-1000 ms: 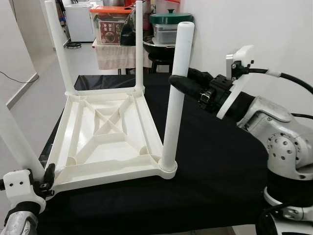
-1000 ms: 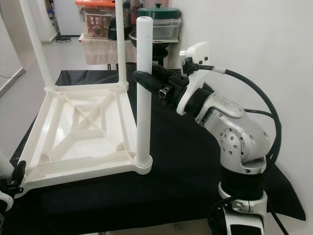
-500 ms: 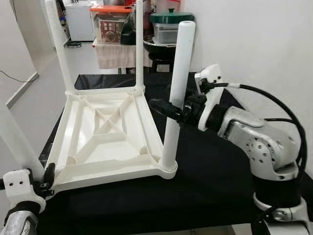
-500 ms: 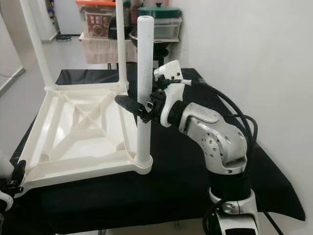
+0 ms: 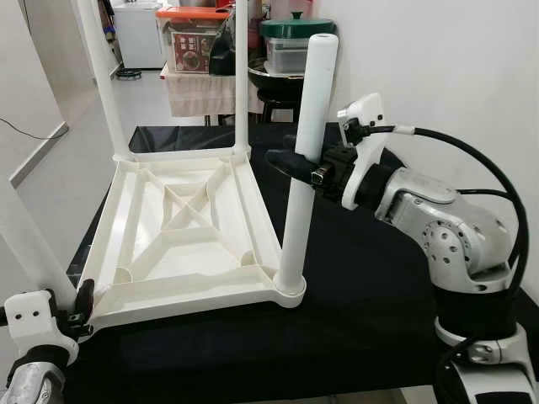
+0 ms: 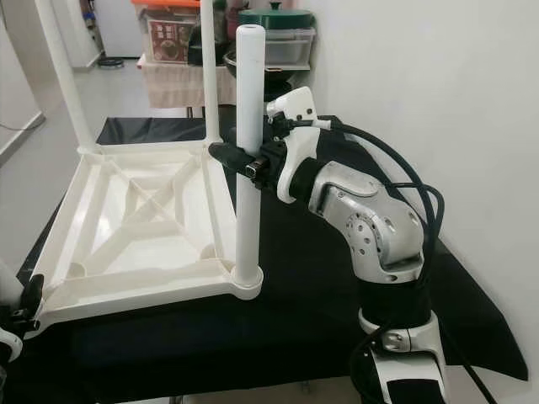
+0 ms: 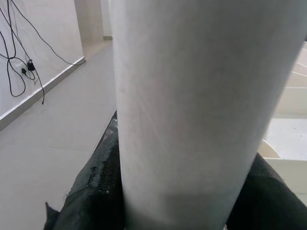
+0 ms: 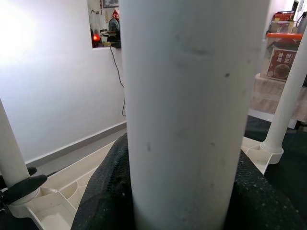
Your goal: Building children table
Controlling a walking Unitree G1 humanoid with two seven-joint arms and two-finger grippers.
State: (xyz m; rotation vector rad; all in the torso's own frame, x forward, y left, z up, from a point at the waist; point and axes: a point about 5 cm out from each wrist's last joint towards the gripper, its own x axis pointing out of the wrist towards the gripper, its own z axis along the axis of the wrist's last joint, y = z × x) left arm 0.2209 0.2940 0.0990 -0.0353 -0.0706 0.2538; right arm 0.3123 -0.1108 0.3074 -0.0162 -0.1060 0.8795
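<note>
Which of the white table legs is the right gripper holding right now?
The near-right white plastic leg, standing in the upturned white tabletop's front right corner socket. The right gripper clamps it mid-height; the two far legs stand free.

Silver jointed right arm [image 5: 446,227], white wrist housing, black cable loop, black-fingered pincer [image 5: 295,162].

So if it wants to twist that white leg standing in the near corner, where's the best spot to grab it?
Mid-shaft, from the robot's right side. The near-right leg is a plain upright cylinder, so two fingers can close across it anywhere, and that side is free of the upturned tabletop. The right hand is shut there now.
</note>
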